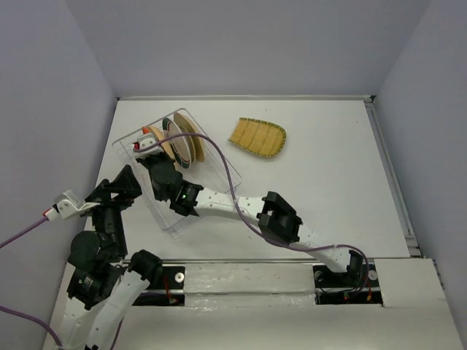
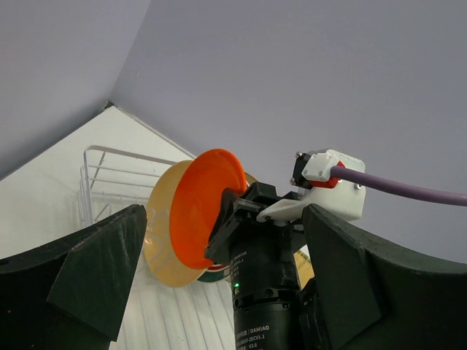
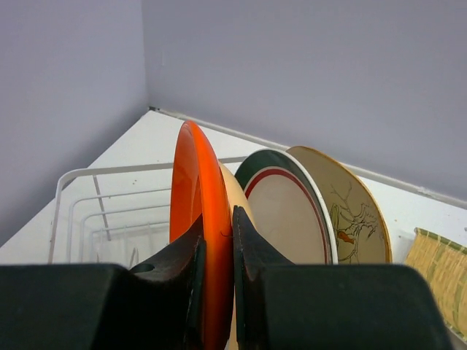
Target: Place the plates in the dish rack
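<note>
In the right wrist view my right gripper [image 3: 217, 233] is shut on the rim of the upright orange-red plate [image 3: 193, 182], inside the dish rack [image 3: 87, 175]. Right behind it stands a tan plate [image 3: 237, 200], then a white plate with a teal-striped rim [image 3: 288, 211] and a cream plate with a branch design [image 3: 350, 211]. The yellow-green fan-shaped plate [image 1: 257, 136] lies flat on the table to the right of the rack [image 1: 219, 164]. My left gripper [image 1: 109, 191] hangs open and holds nothing, left of the rack, looking at the orange-red plate [image 2: 193, 208].
The right arm [image 1: 277, 219] reaches diagonally across the table and over the rack's near end. Purple cables run from both wrists. Grey walls close in the left, back and right sides of the white table [image 1: 328, 168].
</note>
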